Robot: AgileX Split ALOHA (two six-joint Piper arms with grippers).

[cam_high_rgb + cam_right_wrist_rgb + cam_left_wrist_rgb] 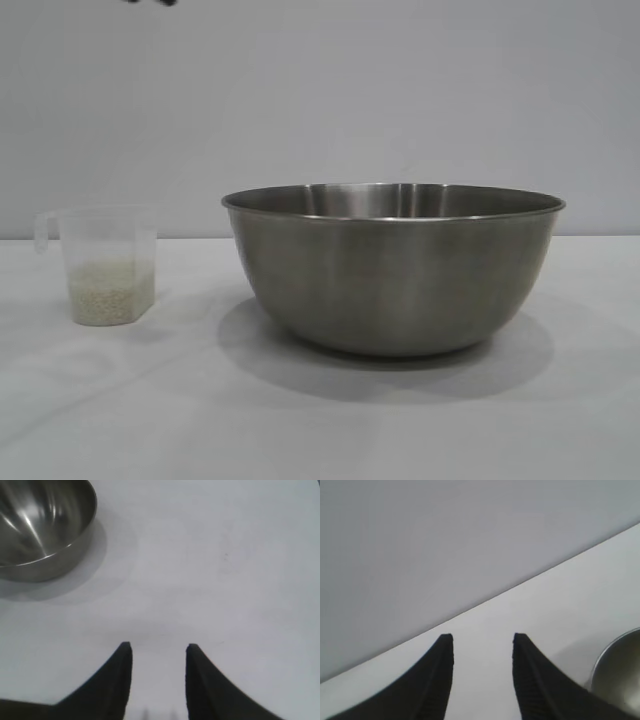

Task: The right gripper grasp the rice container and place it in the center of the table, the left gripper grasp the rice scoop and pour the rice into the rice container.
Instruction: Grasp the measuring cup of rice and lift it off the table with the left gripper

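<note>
The rice container [394, 268] is seen standing upright on the bench [320, 420], roughly at the middle of the exterior view, so the 1st step of the task can be judged done. The rice scoop [103, 265] is set upright on the bench well to the left of the container in that view, apart from it, with the rice [110, 292] filling its lower part. No grains can be made out in the visible part of the container's interior, so the pouring is judged not yet done.

The left end effector [483, 641] is shown with its 2 fingers parted and nothing between them; it is aimed toward the far edge of the bench, with the container's rim at the side of its view and the scoop not seen there. The right end effector [156, 649] is likewise parted and empty, held above bare bench, clear of the container.

Left to do: the scoop is to be grasped by the left end effector, carried over the container and tipped.
</note>
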